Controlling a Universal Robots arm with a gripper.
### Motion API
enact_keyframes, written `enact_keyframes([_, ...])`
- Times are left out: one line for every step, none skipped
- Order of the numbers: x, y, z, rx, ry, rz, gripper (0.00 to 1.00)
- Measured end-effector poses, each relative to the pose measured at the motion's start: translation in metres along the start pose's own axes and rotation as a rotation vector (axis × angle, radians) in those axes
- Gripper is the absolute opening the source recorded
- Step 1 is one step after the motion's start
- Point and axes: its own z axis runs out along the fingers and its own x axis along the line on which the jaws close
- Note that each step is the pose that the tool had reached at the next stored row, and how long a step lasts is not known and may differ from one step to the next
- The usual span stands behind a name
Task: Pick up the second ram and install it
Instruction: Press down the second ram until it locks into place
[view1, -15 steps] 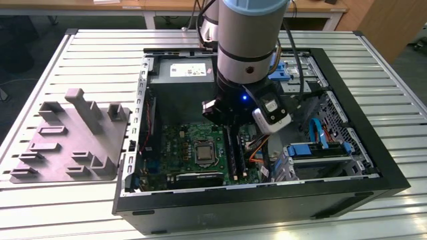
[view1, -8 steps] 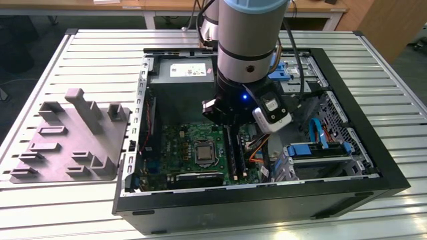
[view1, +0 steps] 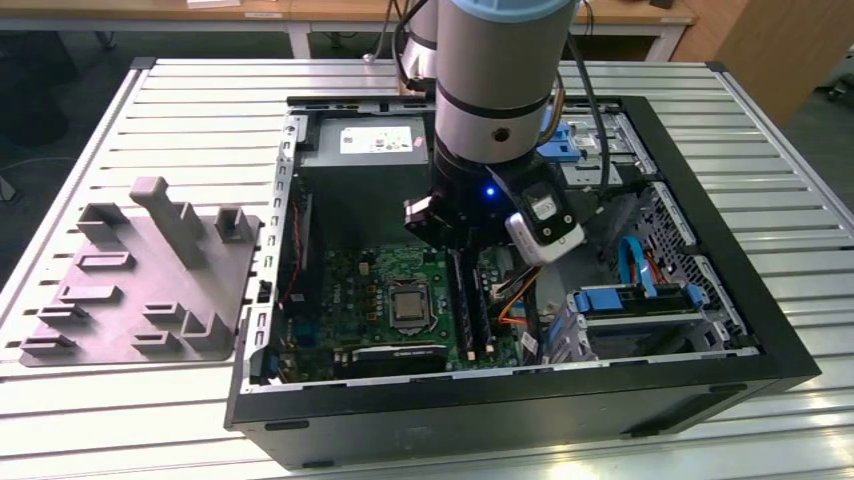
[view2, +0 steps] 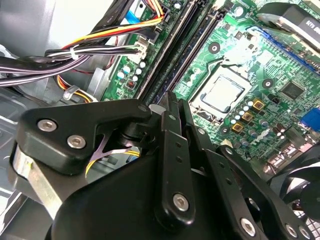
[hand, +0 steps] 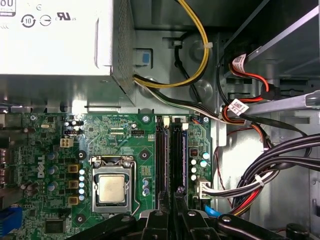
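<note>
Exterior view first: the arm (view1: 494, 90) reaches down into the open computer case (view1: 534, 385), which lies on a slatted metal table (view1: 200, 100). The arm's wrist covers the place where the tool meets the board (so this view gives me little about the tips). A white label (view1: 380, 140) sits on the grey power supply (view1: 327, 150). Beside the case, on the exterior view's left, stands the grey tray (view1: 147, 270) with upright posts.

In the first wrist view I see printed marks on the power supply casing and small tags on the cables, too fine for me to read further. The second ram (hand: 176, 150) lies in its slot on the green motherboard (hand: 120, 135), next to a neighbour slot and near the silver processor socket (hand: 111, 189). The gripper (hand: 175, 195) hangs right over the power supply end of that stick; if it touches, I cannot tell.

In the second wrist view the gripper's two fingers (view2: 167, 107) are drawn together, with nothing visible between them. Yellow and black cables (hand: 200, 45) run close past the slots.
</note>
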Motion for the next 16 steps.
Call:
enact_keyframes([0.0, 0.0, -0.0001, 0.0, 0.0, 0.0, 0.19])
enact_keyframes([0.0, 0.0, -0.0003, 0.0, 0.0, 0.0, 0.19])
enact_keyframes([0.0, 0.0, -0.0004, 0.0, 0.0, 0.0, 0.19])
enact_keyframes([0.0, 0.0, -0.0005, 0.0, 0.0, 0.0, 0.19])
enact_keyframes([0.0, 0.0, -0.0007, 0.0, 0.0, 0.0, 0.19])
enact_keyframes([0.0, 0.0, -0.0008, 0.0, 0.0, 0.0, 0.19])
enact_keyframes([0.0, 0.0001, -0.0009, 0.0, 0.0, 0.0, 0.17])
enact_keyframes([0.0, 0.0001, -0.0011, 0.0, 0.0, 0.0, 0.11])
enact_keyframes([-0.0001, 0.0001, -0.0012, 0.0, 0.0, 0.0, 0.11])
enact_keyframes([-0.0001, 0.0001, -0.0014, 0.0, 0.0, 0.0, 0.1])
enact_keyframes([-0.0001, 0.0001, -0.0015, 0.0001, 0.0, 0.0, 0.1])
enact_keyframes([-0.0001, 0.0001, -0.0016, 0.0, 0.0, 0.0, 0.1])
enact_keyframes([-0.0001, 0.0001, -0.0018, 0.0, 0.0, 0.0, 0.1])
enact_keyframes([-0.0001, 0.0001, -0.0019, 0.0001, 0.0, 0.0, 0.1])
enact_keyframes([-0.0001, 0.0001, -0.0021, 0.0001, 0.0, 0.0, 0.1])
enact_keyframes([-0.0001, 0.0003, -0.002, 0.0001, 0.0, 0.0, 0.1])
